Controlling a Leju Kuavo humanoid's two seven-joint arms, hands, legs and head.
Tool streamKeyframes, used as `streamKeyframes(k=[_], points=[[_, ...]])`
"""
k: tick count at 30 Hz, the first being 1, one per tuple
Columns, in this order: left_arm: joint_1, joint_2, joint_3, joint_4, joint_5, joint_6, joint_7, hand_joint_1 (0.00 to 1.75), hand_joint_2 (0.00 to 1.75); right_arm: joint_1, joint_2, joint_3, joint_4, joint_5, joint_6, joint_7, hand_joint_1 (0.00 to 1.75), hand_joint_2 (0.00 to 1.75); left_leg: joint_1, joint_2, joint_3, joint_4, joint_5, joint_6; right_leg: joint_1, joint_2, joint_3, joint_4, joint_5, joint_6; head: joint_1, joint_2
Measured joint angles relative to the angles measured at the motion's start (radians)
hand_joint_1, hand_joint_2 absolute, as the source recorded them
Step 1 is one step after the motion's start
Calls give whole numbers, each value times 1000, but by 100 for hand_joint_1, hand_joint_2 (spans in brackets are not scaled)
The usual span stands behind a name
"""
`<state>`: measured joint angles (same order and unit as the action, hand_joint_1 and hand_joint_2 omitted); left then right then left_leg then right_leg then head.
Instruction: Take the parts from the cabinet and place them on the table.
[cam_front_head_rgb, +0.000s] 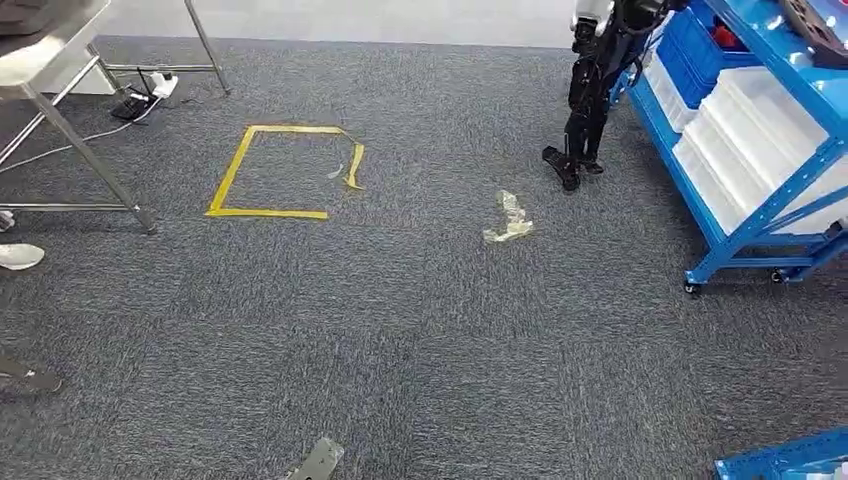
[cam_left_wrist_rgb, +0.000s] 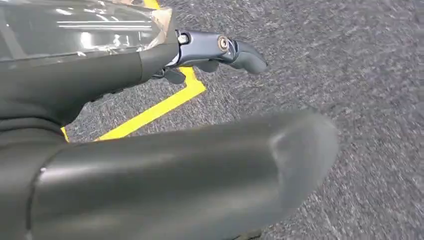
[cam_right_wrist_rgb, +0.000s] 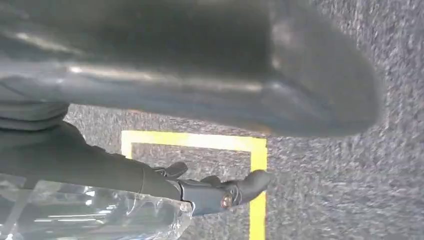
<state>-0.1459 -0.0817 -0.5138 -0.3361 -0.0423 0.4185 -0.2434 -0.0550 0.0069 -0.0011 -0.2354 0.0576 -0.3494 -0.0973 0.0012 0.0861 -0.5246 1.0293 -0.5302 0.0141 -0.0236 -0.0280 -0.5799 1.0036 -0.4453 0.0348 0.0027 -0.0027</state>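
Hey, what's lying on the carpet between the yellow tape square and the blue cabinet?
In the head view, a crumpled scrap of clear plastic lies on the carpet between the yellow tape square and the blue cabinet. A dark robot figure stands beside the cabinet.

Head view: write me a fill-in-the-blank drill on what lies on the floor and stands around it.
1. The tape square on the grey carpet is ____ in colour.
2. The shelving rack at the right has a frame painted ____.
3. The crumpled clear wrapper lies between the tape square and the ____.
4. The bins on the rack's lower shelf are ____.

Missing words: yellow; blue; rack; white
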Motion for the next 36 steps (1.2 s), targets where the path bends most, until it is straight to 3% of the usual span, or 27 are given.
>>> streamKeyframes(k=[1,2,4,5,6,8,9,10,14,15,16,17,19,20,21,23,24,25,26,27,29,30,31,32,33,35,36], points=[[0,0,0,0,0,0,-1,0,0,-1,-1,0,0,0,0,0,0,0,2,-51,-22,52,-39,-2,2,10,-1,0,2,-7,-5,0],[2,0,0,0,0,0,-1,0,0,-4,-2,0,0,0,0,0,0,0,4,-72,-53,120,-78,-4,2,20,-3,0,4,-17,-7,0],[8,2,0,2,0,0,-1,0,0,-6,-1,0,0,0,0,0,0,0,4,-87,-125,267,-140,-7,6,47,-7,1,6,-20,-7,0],[9,3,0,3,0,0,-1,0,0,-3,-1,0,0,0,0,0,0,0,4,-89,-144,298,-141,-8,6,59,-8,1,6,-20,-7,0],[10,3,0,3,0,0,-1,0,0,-1,-1,0,0,0,0,0,0,0,5,-89,-138,278,-116,-7,6,72,-9,2,7,-19,-8,0],[9,4,0,3,0,0,-1,0,0,1,-1,0,0,0,0,0,0,0,12,-95,-68,132,-25,-6,4,99,-8,6,8,-16,-7,0],[9,4,0,3,0,0,-1,0,0,-1,0,0,0,0,0,0,0,0,19,-124,-28,50,13,-7,4,111,-9,11,8,-15,-8,0],[9,5,0,3,0,0,-1,0,0,-2,0,0,0,0,0,0,0,0,23,-178,-11,9,5,-9,10,121,-15,17,8,-11,-7,0],[7,4,0,2,0,0,-1,0,0,2,-2,0,0,0,0,0,0,0,7,-133,-15,2,20,23,8,156,-35,10,22,21,-6,0],[6,3,0,2,0,0,-1,0,0,3,-4,0,0,0,0,0,0,0,13,-118,-14,-7,28,35,7,141,-43,18,19,22,-6,0],[5,2,0,2,0,0,-1,0,0,4,-1,1,0,0,0,0,0,0,10,-109,-13,-8,30,40,9,91,-60,53,-1,19,-4,0],[6,2,0,2,0,0,-2,0,0,0,0,1,0,0,0,0,0,0,10,-94,-15,-8,30,44,10,62,-94,121,-35,14,3,0],[9,3,0,2,0,0,-1,0,0,-3,-2,1,0,0,0,0,0,0,7,-64,-18,-8,30,45,10,44,-169,281,-95,11,2,0],[9,4,0,2,0,0,-1,0,0,-1,-2,1,0,0,0,0,0,0,7,-50,-19,-8,30,45,8,41,-190,329,-106,16,5,0],[9,4,0,2,0,0,-2,0,0,1,-1,1,1,-1,0,0,0,0,7,-42,-19,-8,30,44,6,40,-188,329,-101,21,3,0],[8,3,0,2,0,0,-2,0,0,3,-2,1,1,-1,0,0,0,0,8,-16,-17,-8,27,41,0,26,-104,186,-49,42,5,0],[8,3,0,2,0,0,-2,0,0,2,-3,1,1,-1,0,0,0,0,9,-6,-14,-7,24,36,-2,0,-46,87,-22,50,5,0],[8,4,0,2,0,0,-2,0,0,0,-2,2,1,-1,0,0,0,0,4,2,-10,-7,21,31,-1,-56,-9,20,-16,47,7,0],[8,4,0,2,0,0,-3,0,0,-3,-1,2,0,-1,2,0,0,0,-3,13,-9,-5,14,21,10,-60,-4,17,-13,39,6,0],[8,5,0,2,0,0,-3,0,0,-4,-2,2,1,0,2,0,0,0,-4,22,-6,-8,13,17,10,-41,-7,19,-12,29,-2,0],[8,4,0,2,2,1,-3,0,0,-1,-2,2,1,-1,2,0,0,0,0,39,2,-14,13,8,15,-22,-12,19,-12,22,-2,0],[7,2,0,2,2,1,-6,0,0,0,-3,2,1,-1,2,0,0,0,3,39,2,-12,8,0,5,-8,-9,15,-6,12,-2,0],[5,2,0,2,3,1,-9,0,0,3,-1,2,1,-1,2,0,0,0,9,-19,-3,8,-7,-7,-4,4,-9,13,-4,7,-6,0],[6,2,0,2,4,2,-11,0,0,2,-1,3,1,-1,2,0,0,0,11,-55,-25,57,-43,-6,-5,12,-9,13,-4,-2,-8,0],[9,2,0,2,7,3,-11,0,0,-2,-3,5,1,-1,2,0,0,0,10,-76,-64,137,-86,-6,-3,24,-9,13,-4,-11,-9,0],[14,3,0,3,8,3,-11,0,0,-4,-3,8,1,-1,2,0,0,0,10,-87,-140,287,-143,-6,2,50,-10,13,-4,-15,-8,0],[16,4,0,3,8,3,-11,0,0,-1,-3,8,1,-1,2,0,0,0,10,-89,-158,312,-137,-6,3,65,-9,14,-4,-15,-8,0]])
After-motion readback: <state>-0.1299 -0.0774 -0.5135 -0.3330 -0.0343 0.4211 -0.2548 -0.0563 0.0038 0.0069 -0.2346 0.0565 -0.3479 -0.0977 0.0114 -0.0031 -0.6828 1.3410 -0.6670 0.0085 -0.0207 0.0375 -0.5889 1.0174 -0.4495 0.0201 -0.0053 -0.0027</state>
